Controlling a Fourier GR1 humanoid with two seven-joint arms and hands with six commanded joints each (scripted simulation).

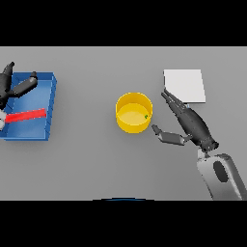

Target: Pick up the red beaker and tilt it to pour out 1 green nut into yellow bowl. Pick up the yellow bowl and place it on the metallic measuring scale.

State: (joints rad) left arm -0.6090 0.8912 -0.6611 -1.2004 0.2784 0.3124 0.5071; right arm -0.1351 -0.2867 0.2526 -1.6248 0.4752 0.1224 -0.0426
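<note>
**Head view: nut in the bowl, beaker in the tray**

Head view looks down on a grey table (87,164). A yellow bowl (133,114) stands near the middle of it. One small green nut (146,116) lies inside the bowl, close to its right wall.

On the left side sits a blue tray (52,99). The red beaker (26,116) lies on its side in the tray, pointing across it. The left hand (14,88) is over the top left part of the tray. Its fingers are spread apart and mostly straight, and they are not wrapped round anything. The hand is just above the beaker's left end, but I cannot tell if it touches it.

The right hand (189,121) is to the right of the bowl, close to it but not touching. Its fingers are straight and point up and to the left. Its thumb sticks out to the left, toward the bowl. It holds nothing.

A flat pale square, the metallic measuring scale (184,85), lies behind the right hand. The fingertips reach just over its lower left corner. The bowl is well apart from the scale.
</note>
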